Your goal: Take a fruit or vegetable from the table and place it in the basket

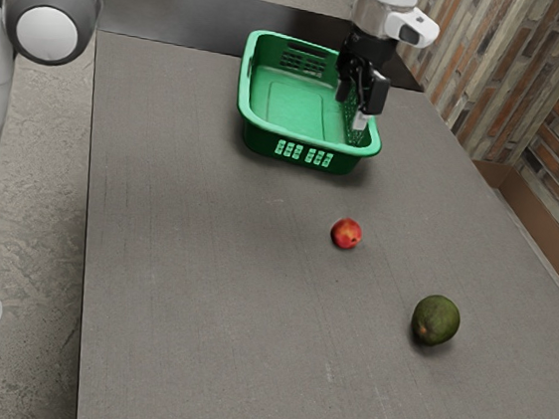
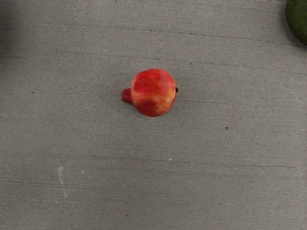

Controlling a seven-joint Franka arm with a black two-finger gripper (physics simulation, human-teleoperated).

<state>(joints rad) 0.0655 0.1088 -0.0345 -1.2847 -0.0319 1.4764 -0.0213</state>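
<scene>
Okay, so my black two-finger gripper (image 1: 351, 111) is up near the exterior view's top right, fingers well apart, nothing between them. Small red pomegranate (image 1: 346, 234) is on the grey table (image 1: 191, 290), just right of the frame's centre, below the green plastic basket (image 1: 262, 140). I'm guessing firm, fairly light, kinda slick and prone to roll, so I'd grab the round belly at its widest and skip the stubby crown.

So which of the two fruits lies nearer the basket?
The red fruit. It lies between the basket and the dark green fruit, which is also the bigger of the two.
</scene>
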